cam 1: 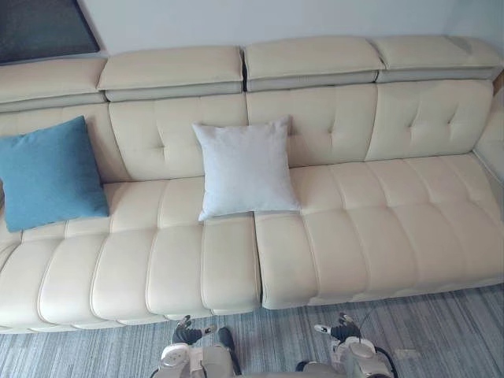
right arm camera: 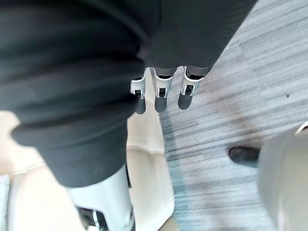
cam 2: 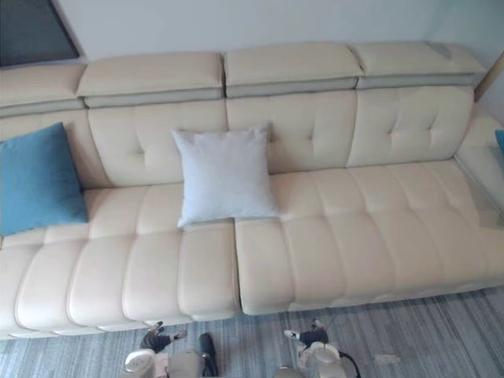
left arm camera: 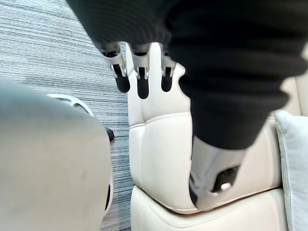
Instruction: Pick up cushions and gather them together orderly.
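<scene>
A light grey cushion (cam 1: 246, 167) leans upright against the backrest in the middle of a cream leather sofa (cam 1: 370, 236). A blue cushion (cam 1: 49, 175) leans against the backrest at the sofa's left end. My left hand (cam 1: 187, 329) hangs low over the carpet in front of the sofa's front edge, below the grey cushion. Its fingers (left arm camera: 139, 77) are straight and hold nothing, and the grey cushion's edge (left arm camera: 293, 163) shows past them. My right hand (cam 1: 337, 326) hangs low to the right of it, its fingers (right arm camera: 161, 89) relaxed and empty.
Grey striped carpet (cam 1: 441, 331) lies in front of the sofa. A dark panel (cam 1: 39, 27) hangs on the wall at the back left. A sliver of something blue (cam 2: 499, 138) shows on the sofa's right arm.
</scene>
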Robot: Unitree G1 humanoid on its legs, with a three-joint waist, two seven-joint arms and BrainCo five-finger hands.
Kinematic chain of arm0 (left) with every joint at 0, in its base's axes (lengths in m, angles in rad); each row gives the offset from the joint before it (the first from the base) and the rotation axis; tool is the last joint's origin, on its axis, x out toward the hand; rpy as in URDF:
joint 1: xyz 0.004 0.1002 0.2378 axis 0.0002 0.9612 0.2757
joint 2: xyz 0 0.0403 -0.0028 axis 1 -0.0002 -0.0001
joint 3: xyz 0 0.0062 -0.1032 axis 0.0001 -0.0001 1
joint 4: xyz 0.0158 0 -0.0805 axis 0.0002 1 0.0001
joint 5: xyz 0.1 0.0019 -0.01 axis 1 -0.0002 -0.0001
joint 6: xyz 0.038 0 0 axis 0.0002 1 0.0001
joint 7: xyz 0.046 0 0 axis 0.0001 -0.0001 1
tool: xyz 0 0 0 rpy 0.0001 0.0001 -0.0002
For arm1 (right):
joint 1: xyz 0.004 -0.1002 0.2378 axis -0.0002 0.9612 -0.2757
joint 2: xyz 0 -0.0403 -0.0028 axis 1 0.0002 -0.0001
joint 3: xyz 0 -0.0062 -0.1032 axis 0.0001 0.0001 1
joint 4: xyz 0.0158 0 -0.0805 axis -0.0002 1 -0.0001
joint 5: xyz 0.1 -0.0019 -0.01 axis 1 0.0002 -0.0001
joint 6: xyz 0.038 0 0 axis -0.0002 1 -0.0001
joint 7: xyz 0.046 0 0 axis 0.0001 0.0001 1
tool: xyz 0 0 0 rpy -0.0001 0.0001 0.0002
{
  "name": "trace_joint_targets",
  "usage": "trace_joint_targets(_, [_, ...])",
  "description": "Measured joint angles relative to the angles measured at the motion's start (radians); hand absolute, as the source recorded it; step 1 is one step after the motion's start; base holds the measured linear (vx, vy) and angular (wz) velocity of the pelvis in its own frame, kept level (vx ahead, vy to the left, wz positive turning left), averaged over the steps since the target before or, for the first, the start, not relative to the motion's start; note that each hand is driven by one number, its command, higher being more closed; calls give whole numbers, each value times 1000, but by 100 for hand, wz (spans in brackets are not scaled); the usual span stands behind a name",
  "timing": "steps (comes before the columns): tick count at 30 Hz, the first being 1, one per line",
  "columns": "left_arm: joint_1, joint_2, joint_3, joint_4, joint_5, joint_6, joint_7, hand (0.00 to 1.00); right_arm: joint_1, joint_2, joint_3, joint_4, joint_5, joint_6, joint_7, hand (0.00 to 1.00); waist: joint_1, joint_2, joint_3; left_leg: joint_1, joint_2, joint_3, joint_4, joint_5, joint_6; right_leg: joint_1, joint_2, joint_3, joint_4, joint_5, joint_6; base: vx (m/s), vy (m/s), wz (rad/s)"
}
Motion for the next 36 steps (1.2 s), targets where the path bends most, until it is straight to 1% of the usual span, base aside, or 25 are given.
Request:
trace_joint_targets(2, [6,-14,34,2,0,0,4,0,20,6,-2,-2,0,0,0,0,-1,0,0,16,1,-22,130,-117,-20,-9,-11,29,6,10,13,-153,189,-28])
trace_joint_targets(4, [16,-30,74,0,-5,0,6,0,44,21,-3,-3,0,2,0,0,1,12,-7,31,-2,-31,139,-191,-24,-28,-1,71,13,18,29,-108,195,-48])
trace_joint_targets(5, [23,-29,88,-4,-7,1,6,0,62,37,-10,-8,-3,3,4,0,1,-4,-21,30,-13,-7,122,-191,-23,-39,-9,94,-7,29,38,-74,202,-53])
trace_joint_targets(7, [37,-17,96,-5,-7,2,8,0,80,57,-13,-9,-3,7,5,0,0,-25,-48,41,-33,15,74,-195,-17,-39,-22,105,-29,51,36,-11,180,-46])
trace_joint_targets(8, [41,-14,98,-6,-3,2,9,0,94,66,-13,-15,-3,6,5,0,0,-35,-60,53,-42,24,49,-195,-17,-34,-16,103,-47,55,33,11,103,-34])
trace_joint_targets(11, [46,-16,98,-4,0,2,10,0,113,70,-16,-40,-2,6,6,0,-6,-31,-69,82,-60,37,8,-195,-16,-12,-9,121,-93,73,20,41,28,-13])
trace_joint_targets(13, [49,-18,98,6,1,4,10,0,121,70,-16,-39,0,6,6,0,-6,-28,-90,99,-66,44,-22,-184,-16,-13,-6,135,-105,83,29,84,-10,-11])
trace_joint_targets(15, [48,-29,99,18,2,4,9,0,129,67,-16,-38,1,7,6,0,-3,-20,-101,121,-56,51,-43,-150,-11,-6,11,149,-112,83,29,133,-38,-28])
trace_joint_targets(17, [47,-35,100,28,3,7,8,0,130,62,-19,-38,2,6,7,0,-4,-10,-108,132,-44,75,-48,-147,-7,-8,29,172,-120,90,31,163,-40,-45])
trace_joint_targets(18, [45,-39,109,34,4,8,6,0,129,60,-20,-37,2,7,7,0,-4,-4,-111,141,-34,101,-48,-144,-4,-15,44,200,-123,92,27,193,-31,-70])
trace_joint_targets(20, [37,-41,131,43,7,10,3,0,122,62,-19,-37,3,6,8,0,-4,-7,-110,155,-13,142,-49,-147,-6,-31,70,241,-125,103,11,175,-46,-92])
trace_joint_targets(21, [28,-41,138,49,10,12,3,0,110,63,-19,-35,4,7,9,0,-3,-5,-108,164,11,182,-49,-153,-10,-55,96,236,-123,125,-3,123,-54,-115])
trace_joint_targets(22, [26,-41,140,56,9,12,3,0,101,62,-20,-35,4,6,10,0,-1,-2,-107,167,29,216,-50,-153,-10,-77,114,205,-119,150,-19,104,-60,-153])
trace_joint_targets(23, [25,-43,150,62,10,14,1,0,90,66,-19,-35,4,6,13,0,3,2,-109,171,54,261,-50,-153,-9,-96,129,132,-121,182,-46,80,-86,-136])
trace_joint_targets(24, [24,-44,158,61,9,16,0,0,82,71,-20,-36,3,6,13,0,8,10,-105,176,73,292,-52,-152,-9,-107,130,64,-125,186,-58,65,-109,-137])
trace_joint_targets(25, [20,-38,158,59,10,22,-2,0,71,73,-22,-36,3,7,13,0,-3,4,-98,193,68,339,-62,-152,-10,-117,97,-130,-89,125,-103,29,-133,-106])
trace_joint_targets(26, [16,-38,154,61,9,26,-3,0,79,68,-32,-35,4,7,14,0,-6,3,-98,214,60,373,-77,-152,-10,-124,62,-250,-53,76,-113,32,-111,-87])
trace_joint_targets(27, [14,-42,149,61,9,26,-7,0,84,64,-52,-34,3,6,14,0,-10,12,-97,227,61,390,-85,-151,-12,-124,45,-302,-28,69,-119,61,-107,-68])
trace_joint_targets(28, [11,-42,130,62,9,26,-11,0,85,60,-66,-31,3,6,13,0,-11,10,-97,244,61,392,-92,-150,-16,-126,50,-301,-14,65,-114,71,-72,-60])
trace_joint_targets(29, [10,-39,122,63,10,25,-17,0,83,51,-76,-20,3,5,14,0,-14,19,-92,256,57,389,-102,-143,-28,-121,68,-265,-15,64,-114,97,-103,-65])
trace_joint_targets(31, [8,-40,112,65,10,26,-19,0,74,39,-98,11,4,6,13,0,-16,25,-87,257,76,385,-75,-138,-38,-130,86,-233,-10,46,-113,93,-133,-57])
trace_joint_targets(33, [5,-28,113,64,14,28,-19,0,72,45,-104,13,21,6,11,0,-33,9,-72,220,122,374,77,-139,-35,-119,91,-208,7,21,-122,55,-167,-36])
trace_joint_targets(34, [4,-27,132,61,21,29,-19,0,78,48,-97,-1,24,6,11,0,-34,7,-62,173,173,339,251,-145,-16,-97,112,-179,6,7,-127,100,-230,-84])
trace_joint_targets(35, [7,-30,145,43,20,27,-18,0,74,54,-89,-2,43,6,7,0,-21,12,-57,84,218,217,458,-180,25,-75,152,-122,10,-10,-149,116,-158,-93])
trace_joint_targets(36, [10,-32,144,39,20,27,-18,0,69,53,-89,-2,43,6,5,0,-18,15,-57,69,211,181,485,-200,10,-74,159,-103,14,-18,-161,102,-65,-117])
